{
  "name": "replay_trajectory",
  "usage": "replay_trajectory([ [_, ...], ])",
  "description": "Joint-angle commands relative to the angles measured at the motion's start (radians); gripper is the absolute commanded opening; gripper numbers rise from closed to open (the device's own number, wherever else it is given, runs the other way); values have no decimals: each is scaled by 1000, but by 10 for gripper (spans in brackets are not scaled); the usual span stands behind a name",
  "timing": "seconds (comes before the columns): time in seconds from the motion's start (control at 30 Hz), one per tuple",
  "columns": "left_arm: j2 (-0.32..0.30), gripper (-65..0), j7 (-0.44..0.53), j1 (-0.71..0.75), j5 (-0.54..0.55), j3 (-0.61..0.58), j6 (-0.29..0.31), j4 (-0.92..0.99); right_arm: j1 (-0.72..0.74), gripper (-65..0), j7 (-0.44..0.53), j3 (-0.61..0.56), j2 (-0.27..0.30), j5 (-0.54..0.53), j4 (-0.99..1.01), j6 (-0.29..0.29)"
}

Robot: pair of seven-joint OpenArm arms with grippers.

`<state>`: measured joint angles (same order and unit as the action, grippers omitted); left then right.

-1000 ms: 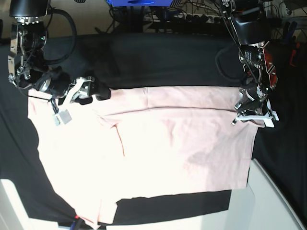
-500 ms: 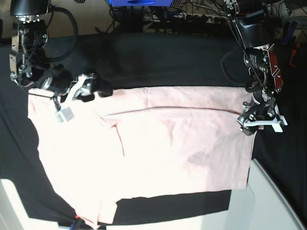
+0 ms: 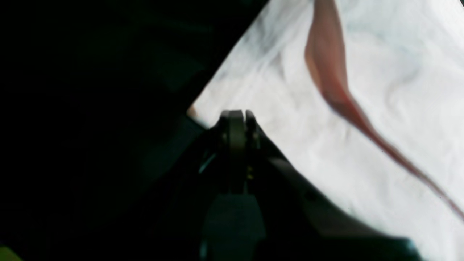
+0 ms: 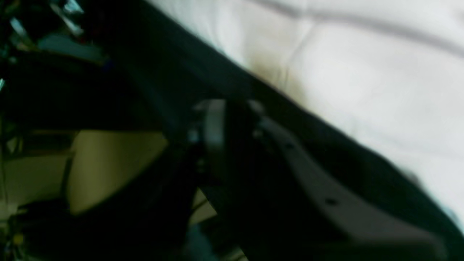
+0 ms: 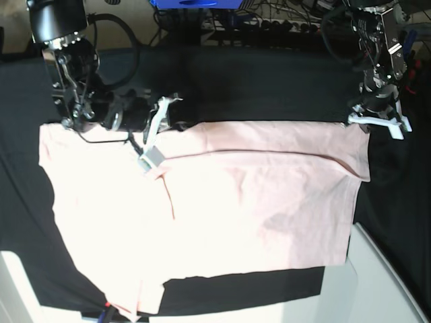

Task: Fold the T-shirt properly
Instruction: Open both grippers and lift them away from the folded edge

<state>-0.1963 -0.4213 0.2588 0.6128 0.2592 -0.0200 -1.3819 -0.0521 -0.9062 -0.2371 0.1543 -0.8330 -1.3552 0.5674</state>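
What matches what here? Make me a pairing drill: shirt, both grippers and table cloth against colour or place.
Things:
1. T-shirt
2. left gripper
3. right gripper
4. table cloth

Colour or place:
a. black
b. pale pink
c. by the shirt's far edge, on the base view's left
d. at the shirt's far corner, on the base view's right

Pairs: 1-b, 2-d, 3-c, 4-a
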Motion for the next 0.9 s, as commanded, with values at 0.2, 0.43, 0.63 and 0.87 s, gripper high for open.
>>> replay_trajectory([
  [0.2, 1, -650, 20, -40, -84, -165, 13, -20, 28, -646, 20, -35, 1, -22, 18, 9],
  [0.43, 60, -650, 14, -100, -155, -232, 13, -1, 4, -647, 20, -35, 4, -24, 16, 9],
  [0.63, 88, -650, 14, -138, -161, -240, 13, 69, -7, -647, 22, -34, 4, -26, 12, 9],
  [0.87, 90, -650, 20, -140, -159, -235, 13, 95, -7, -647, 22, -34, 4, -27, 12, 9],
])
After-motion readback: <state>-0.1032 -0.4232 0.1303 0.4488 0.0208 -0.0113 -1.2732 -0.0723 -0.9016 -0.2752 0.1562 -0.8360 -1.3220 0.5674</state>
